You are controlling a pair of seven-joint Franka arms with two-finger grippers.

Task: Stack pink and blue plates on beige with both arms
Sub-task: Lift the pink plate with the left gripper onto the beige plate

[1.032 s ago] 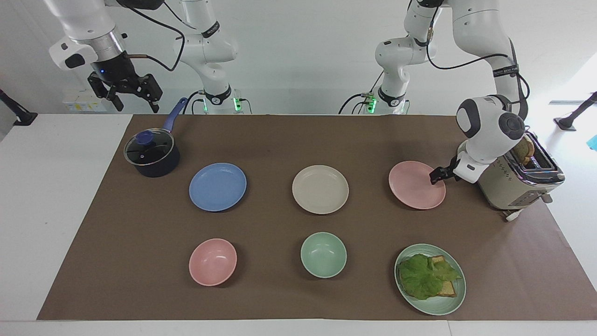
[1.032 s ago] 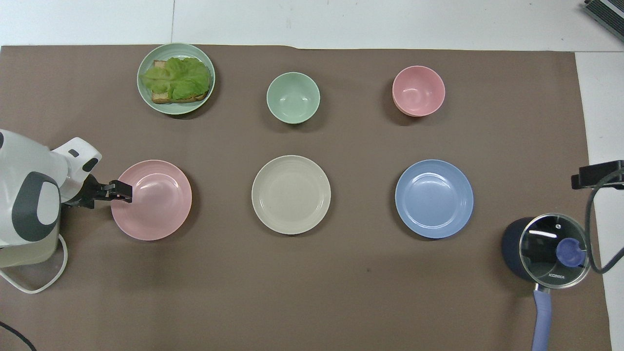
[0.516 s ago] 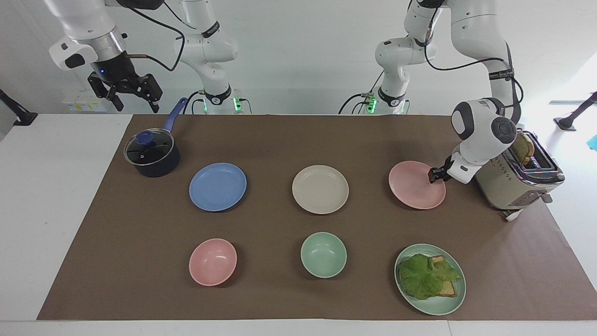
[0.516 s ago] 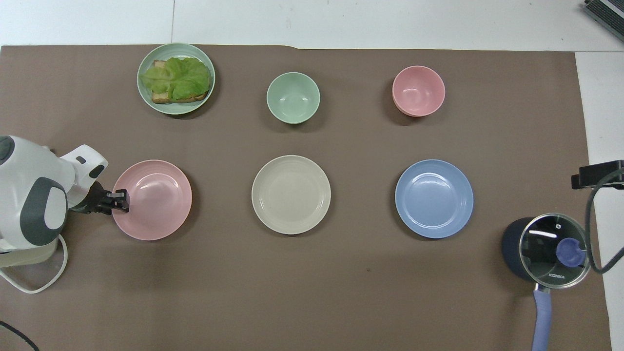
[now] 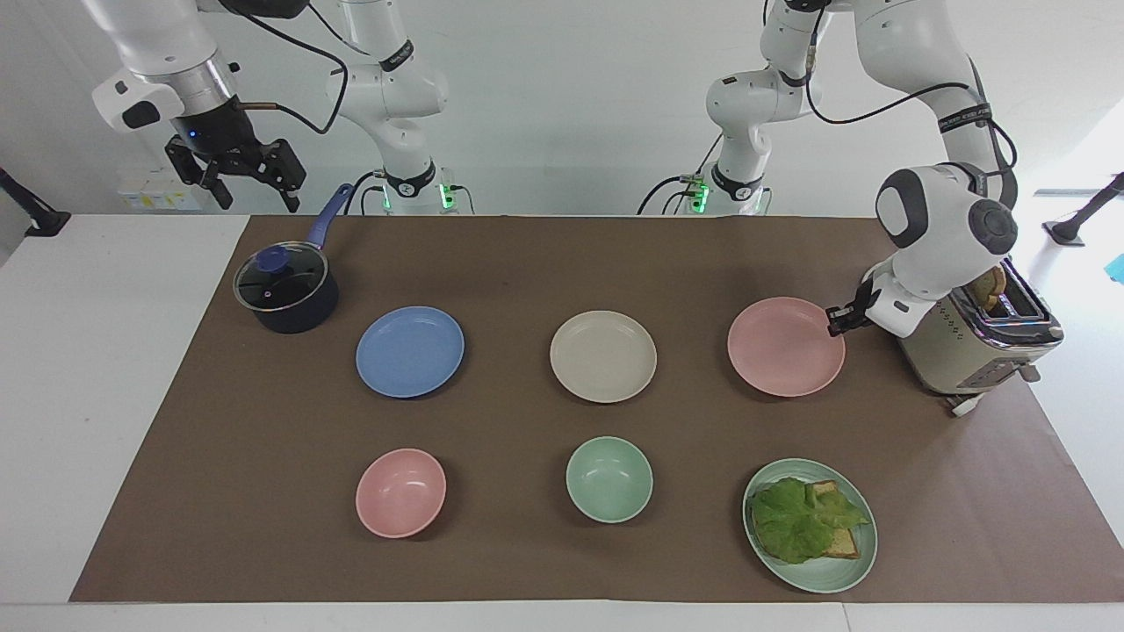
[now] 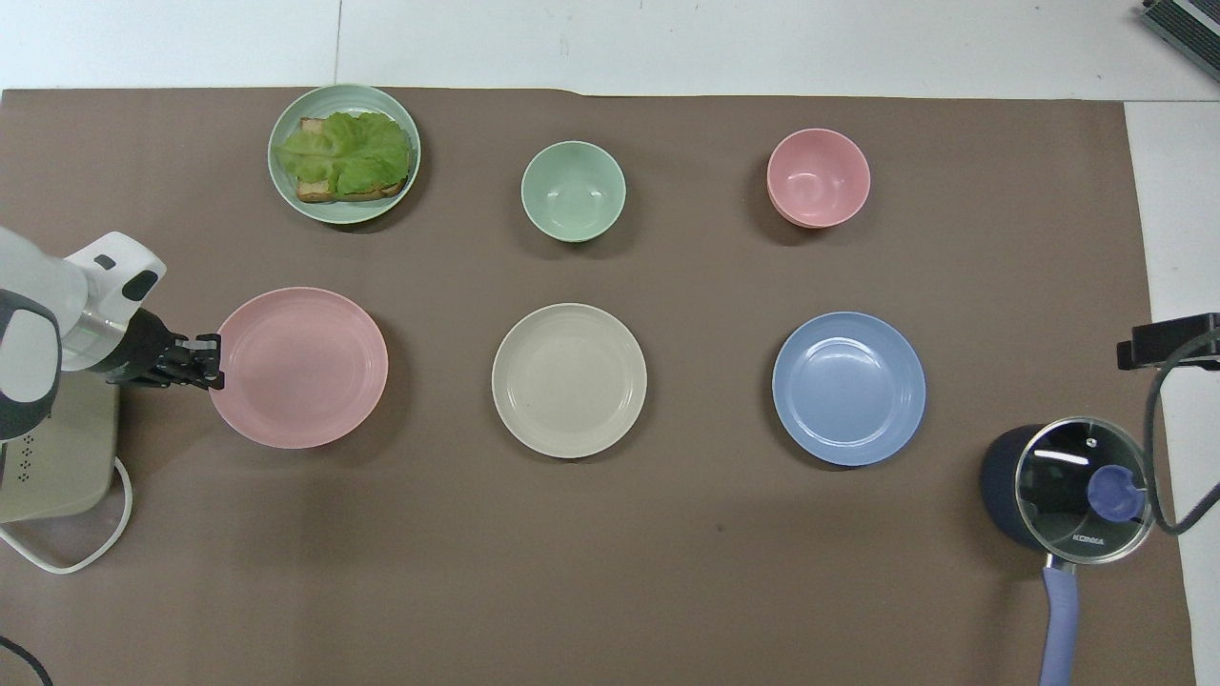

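Note:
My left gripper (image 5: pixel 835 321) (image 6: pixel 212 362) is shut on the rim of the pink plate (image 5: pixel 784 347) (image 6: pixel 300 367), on the side toward the toaster. The plate hangs a little above the mat at the left arm's end of the table. Mid-table, the beige plate (image 5: pixel 603 355) (image 6: pixel 569 379) lies flat with nothing on it. The blue plate (image 5: pixel 410 351) (image 6: pixel 848 388) rests beside it toward the right arm's end. High over the table edge by the saucepan, my right gripper (image 5: pixel 257 195) waits, open and holding nothing.
A beige toaster (image 5: pixel 975 342) (image 6: pixel 57 457) stands right by my left wrist. A lidded saucepan (image 5: pixel 285 294) sits near the blue plate. Farther from the robots are a pink bowl (image 5: pixel 400 491), a green bowl (image 5: pixel 608 479) and a green plate (image 5: pixel 825 581) with lettuce on bread.
My left gripper has shut on the pink plate's rim and raised it off the mat, drawing slightly toward the toaster. The right arm has not moved.

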